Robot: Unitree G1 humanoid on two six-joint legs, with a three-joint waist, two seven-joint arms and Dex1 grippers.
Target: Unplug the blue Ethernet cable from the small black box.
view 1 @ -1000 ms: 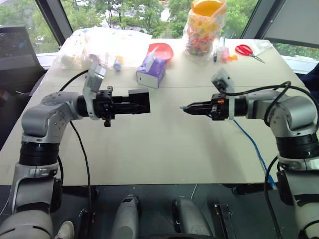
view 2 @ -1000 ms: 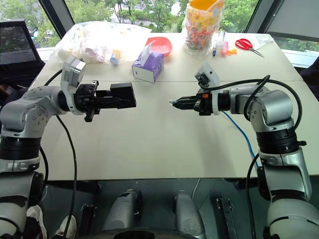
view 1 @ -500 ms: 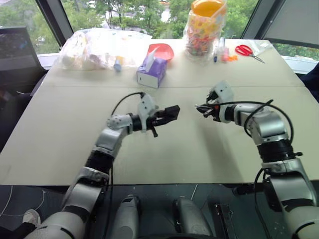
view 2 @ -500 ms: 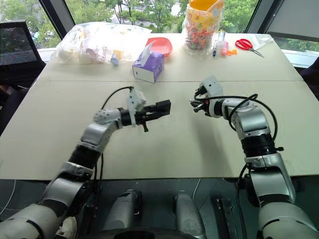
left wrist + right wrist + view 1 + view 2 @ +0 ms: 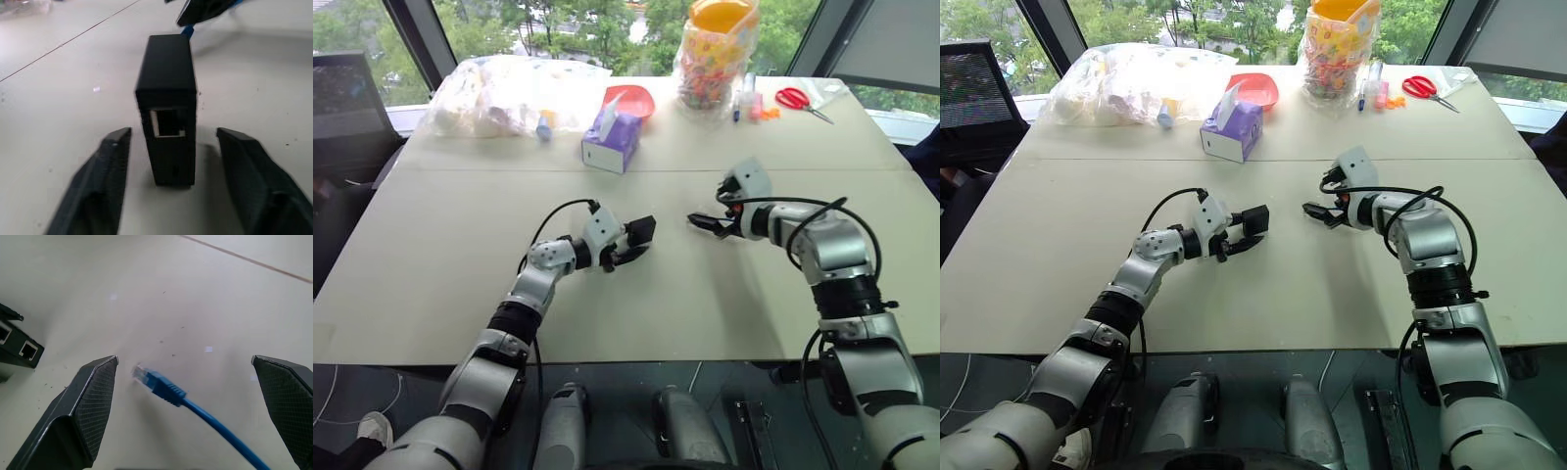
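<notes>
Now I am finishing: thin bright-blue Ethernet cable (image 5: 168,390) lying unplugged between my spread right tool (image 5: 195,406), small matte-black box (image 5: 167,105) standing free between my spread left tool (image 5: 171,171), both needing only lifting away.

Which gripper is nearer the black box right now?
Left. The left gripper has its open fingers on either side of the black box on the table. The right gripper sits further off, open around the blue cable's loose plug.
</notes>
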